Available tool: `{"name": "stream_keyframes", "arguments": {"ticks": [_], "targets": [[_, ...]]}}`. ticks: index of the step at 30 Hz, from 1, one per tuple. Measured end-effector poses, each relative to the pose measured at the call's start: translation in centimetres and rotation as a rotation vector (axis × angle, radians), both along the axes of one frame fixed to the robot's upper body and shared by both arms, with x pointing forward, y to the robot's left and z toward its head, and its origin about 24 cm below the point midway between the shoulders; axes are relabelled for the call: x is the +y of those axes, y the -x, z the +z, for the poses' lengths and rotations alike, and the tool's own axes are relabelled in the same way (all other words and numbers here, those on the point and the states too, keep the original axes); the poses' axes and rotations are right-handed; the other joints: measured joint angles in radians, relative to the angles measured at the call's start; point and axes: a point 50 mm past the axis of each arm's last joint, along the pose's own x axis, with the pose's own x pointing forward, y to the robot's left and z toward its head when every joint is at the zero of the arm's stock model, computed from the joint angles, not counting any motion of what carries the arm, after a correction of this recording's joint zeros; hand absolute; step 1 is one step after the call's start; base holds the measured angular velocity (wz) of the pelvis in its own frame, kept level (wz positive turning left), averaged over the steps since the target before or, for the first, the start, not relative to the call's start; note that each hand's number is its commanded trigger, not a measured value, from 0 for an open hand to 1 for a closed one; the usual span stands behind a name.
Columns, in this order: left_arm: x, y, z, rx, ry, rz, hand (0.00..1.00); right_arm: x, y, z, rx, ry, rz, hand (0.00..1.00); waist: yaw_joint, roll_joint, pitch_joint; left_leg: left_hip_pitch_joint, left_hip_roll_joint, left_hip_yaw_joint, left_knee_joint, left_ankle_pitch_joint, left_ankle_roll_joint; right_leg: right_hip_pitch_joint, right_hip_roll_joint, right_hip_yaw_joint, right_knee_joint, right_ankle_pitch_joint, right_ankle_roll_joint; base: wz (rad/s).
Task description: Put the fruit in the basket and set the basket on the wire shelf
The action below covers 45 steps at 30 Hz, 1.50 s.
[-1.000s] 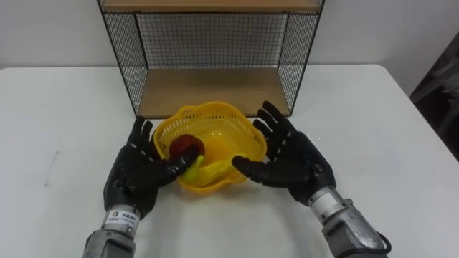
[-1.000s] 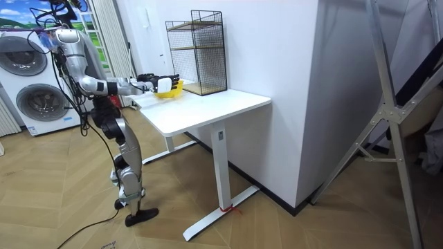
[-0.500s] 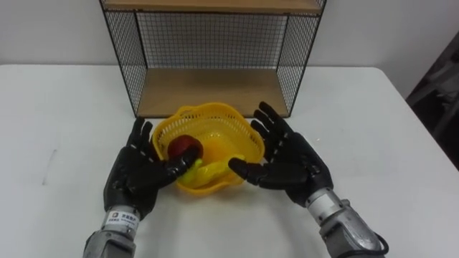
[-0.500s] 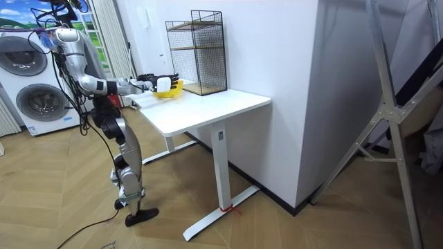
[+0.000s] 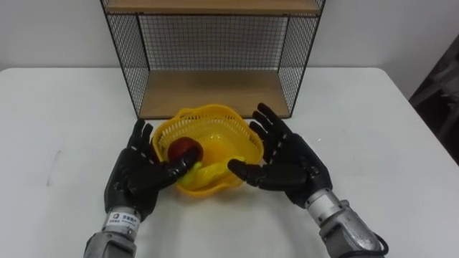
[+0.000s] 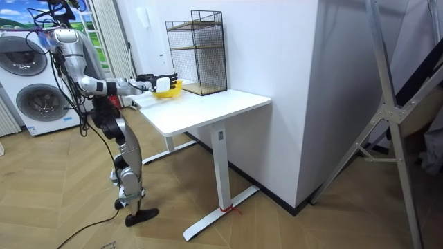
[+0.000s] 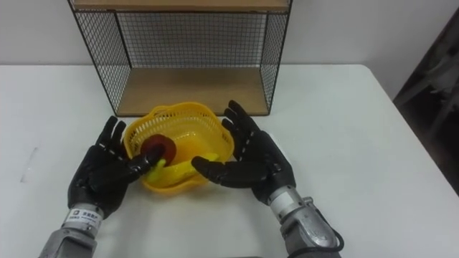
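Across the past second your bench (image 5: 373, 115) and wire shelf (image 5: 215, 43) sit unchanged. The basket (image 5: 208, 109) has barely shifted, still before the shelf. The left robot hand (image 5: 140, 175) and right robot hand (image 5: 290, 161) press it flat-fingered, with the fruit (image 5: 183, 149) inside. The lift looks pending.

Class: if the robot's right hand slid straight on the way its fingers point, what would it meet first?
Likely the wire shelf, its wooden bottom board just beyond the right hand; depth is unclear.
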Motion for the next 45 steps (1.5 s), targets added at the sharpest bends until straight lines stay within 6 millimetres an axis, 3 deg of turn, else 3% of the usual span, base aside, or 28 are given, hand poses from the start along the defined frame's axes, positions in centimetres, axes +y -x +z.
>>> {"name": "stream_keyframes", "arguments": {"ticks": [8,20,27,37,45], "targets": [[-0.2,0.0,-0.1,0.013,0.002,0.036,0.00,0.5,0.1,0.0,0.005,-0.027,0.007,0.00,-0.002,0.002,0.0024,0.010,0.000,0.004,-0.003,0.000,0.000,0.004,0.002,0.018,0.003,0.000,0.000,-0.03],[-0.9,-0.6,0.4,-0.003,-0.028,0.072,0.00,1.0,-0.1,0.3,-0.019,-0.037,-0.010,0.00,-0.002,0.004,0.0155,-0.017,-0.003,0.004,0.001,0.000,0.000,-0.026,0.000,0.016,0.019,0.000,0.000,0.00],[-1.1,-1.2,0.8,-0.009,-0.025,0.094,0.00,1.3,-0.2,0.6,-0.030,-0.052,-0.035,0.00,-0.005,-0.005,0.0106,-0.029,-0.004,0.002,0.015,0.000,0.000,-0.036,-0.002,0.015,0.023,0.000,0.000,0.00],[-1.5,-1.6,1.1,-0.020,-0.011,0.097,0.00,1.4,-0.5,1.6,-0.061,-0.058,-0.061,0.00,-0.007,-0.007,0.0095,-0.020,-0.003,0.003,0.018,-0.001,-0.001,-0.022,-0.002,0.013,0.023,0.000,0.000,0.00],[-2.1,-3.2,3.1,-0.097,0.007,0.104,0.00,1.4,-0.8,3.1,-0.115,-0.071,-0.098,0.00,-0.012,0.015,0.0068,-0.005,-0.002,0.003,0.025,-0.002,-0.002,-0.010,0.000,0.017,0.034,0.001,-0.002,0.00]]}}
